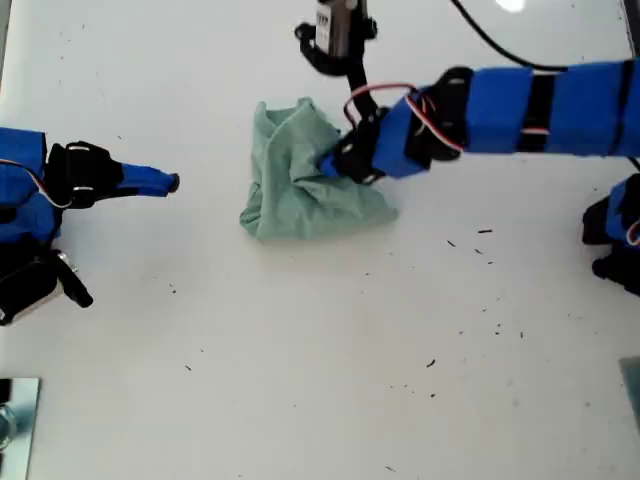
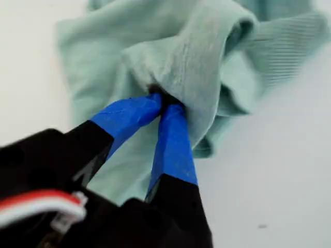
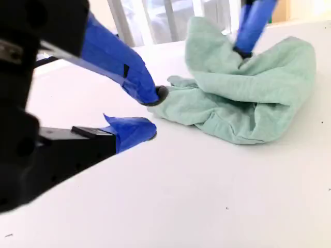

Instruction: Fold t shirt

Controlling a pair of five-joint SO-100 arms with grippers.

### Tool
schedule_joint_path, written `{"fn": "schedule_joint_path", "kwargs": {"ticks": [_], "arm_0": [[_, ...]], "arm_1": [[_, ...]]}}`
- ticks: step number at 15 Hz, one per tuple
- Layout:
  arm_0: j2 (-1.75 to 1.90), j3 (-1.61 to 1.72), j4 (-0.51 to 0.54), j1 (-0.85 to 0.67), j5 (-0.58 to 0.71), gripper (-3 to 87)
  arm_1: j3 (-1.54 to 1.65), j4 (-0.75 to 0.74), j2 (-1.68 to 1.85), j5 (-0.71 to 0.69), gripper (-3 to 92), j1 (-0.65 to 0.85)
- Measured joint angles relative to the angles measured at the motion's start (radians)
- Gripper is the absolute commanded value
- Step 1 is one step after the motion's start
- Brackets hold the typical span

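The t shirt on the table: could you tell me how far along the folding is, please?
Nothing looks folded yet: the t shirt lies bunched in a crumpled heap on the white table. In hand: my first pincer is shut on a pinch of its fabric. My second pincer is nearly shut, off the cloth, toward the exterior view's left. Left to do: spread it flat, then make every fold.

This looked like a robotics lab or test bench: a bare white tabletop (image 1: 300, 380) flecked with small dark specks, two blue-taped arms with exposed servo wires (image 1: 437, 122), a black cable (image 1: 495, 45) trailing across, and pale window bars (image 3: 155, 20) behind.
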Motion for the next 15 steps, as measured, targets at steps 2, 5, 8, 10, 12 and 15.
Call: {"fn": "schedule_joint_path", "kwargs": {"ticks": [2,5,8,10,12,15], "arm_0": [[0.000,0.000,0.000,0.031,0.000,5.8],[0.000,0.000,0.000,0.035,0.000,5.8],[0.000,0.000,0.000,0.035,0.000,5.8],[0.000,0.000,0.000,0.035,0.000,5.9],[0.000,0.000,0.000,0.035,0.000,5.9],[0.000,0.000,0.000,0.035,0.000,5.9]], "arm_1": [[-0.345,0.075,-0.288,-0.087,2.3,0.253],[-0.626,0.253,-0.285,-0.098,2.3,0.400],[-0.256,0.362,0.067,-0.078,2.3,0.322],[0.216,0.328,0.459,0.031,2.3,0.224],[0.721,0.273,0.905,0.201,2.3,0.160],[1.385,0.351,1.671,0.469,2.4,0.087]]}}
